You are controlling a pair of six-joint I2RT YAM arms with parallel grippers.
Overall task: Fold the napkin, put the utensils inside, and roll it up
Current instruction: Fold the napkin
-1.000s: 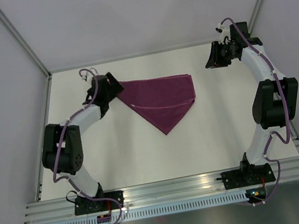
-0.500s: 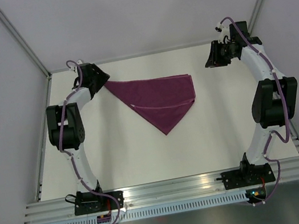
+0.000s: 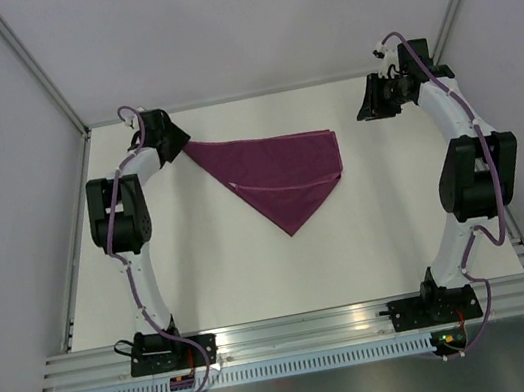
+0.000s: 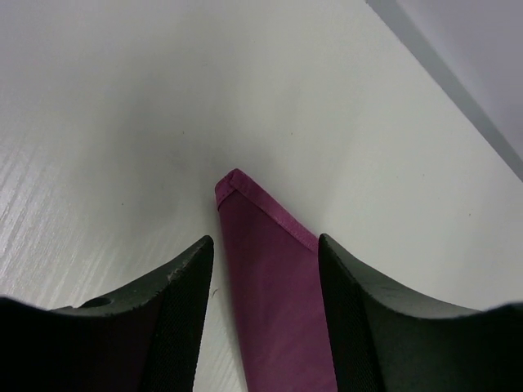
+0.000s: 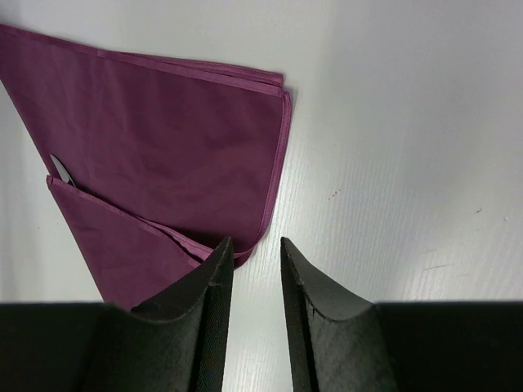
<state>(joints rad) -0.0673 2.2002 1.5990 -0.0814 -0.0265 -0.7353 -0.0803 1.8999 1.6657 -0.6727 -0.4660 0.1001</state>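
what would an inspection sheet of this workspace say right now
surface: white table, a few small marks
job's things: napkin folded into an uneven four-sided shape, lying flat; knife tucked in its fold, only the tip showing
clutter: nothing seen
pincers: left pincer open astride the napkin's left corner; right pincer open, empty, right of the napkin
cables: purple cables along both arms, off the napkin
surroundings: pale walls, metal rail at near edge

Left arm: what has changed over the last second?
The left arm swung back toward the far left, its elbow tucking in. The left pincer came down toward the napkin and now points at its far-left corner, jaws apart on either side of the tip, nothing gripped. The folded napkin and the right pincer stayed about where they were.
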